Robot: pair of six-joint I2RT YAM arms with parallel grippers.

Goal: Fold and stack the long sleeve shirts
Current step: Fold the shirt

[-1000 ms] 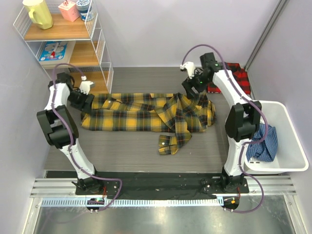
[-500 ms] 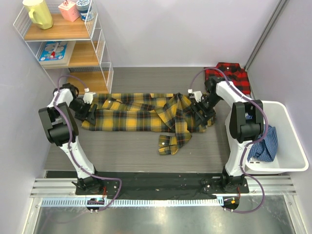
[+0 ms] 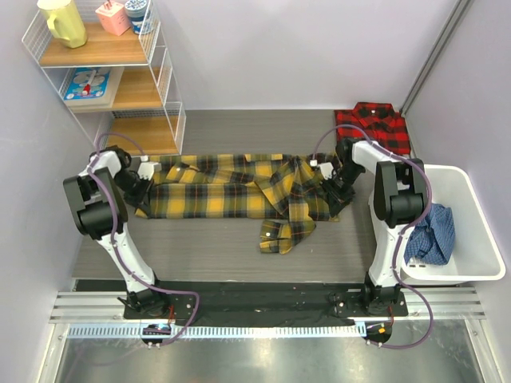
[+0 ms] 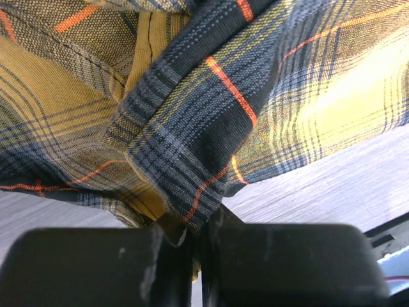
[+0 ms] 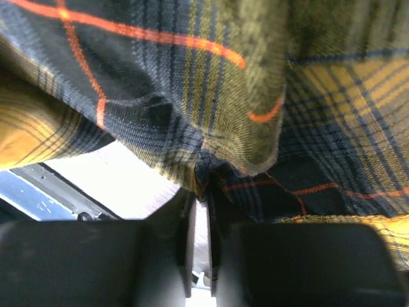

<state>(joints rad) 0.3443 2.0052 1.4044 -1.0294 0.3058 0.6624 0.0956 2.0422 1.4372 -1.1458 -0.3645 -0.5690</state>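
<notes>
**Shirt [image 3: 231, 187] clamped at both ends**

The yellow shirt is partly folded left of the white bin [image 3: 467, 199]. Its end nearest the bin is pinched in the closed right gripper [image 5: 203, 192]. Its end farthest from the bin is pinched in the closed left gripper [image 4: 195, 230]. The red-and-black shirt [image 3: 375, 124] is laid behind the bin.

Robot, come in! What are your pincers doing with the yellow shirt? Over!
Left pincer shut on yellow shirt, left end. Right pincer shut on right end. Shirt partly folded. Red shirt sits apart, far right.
</notes>
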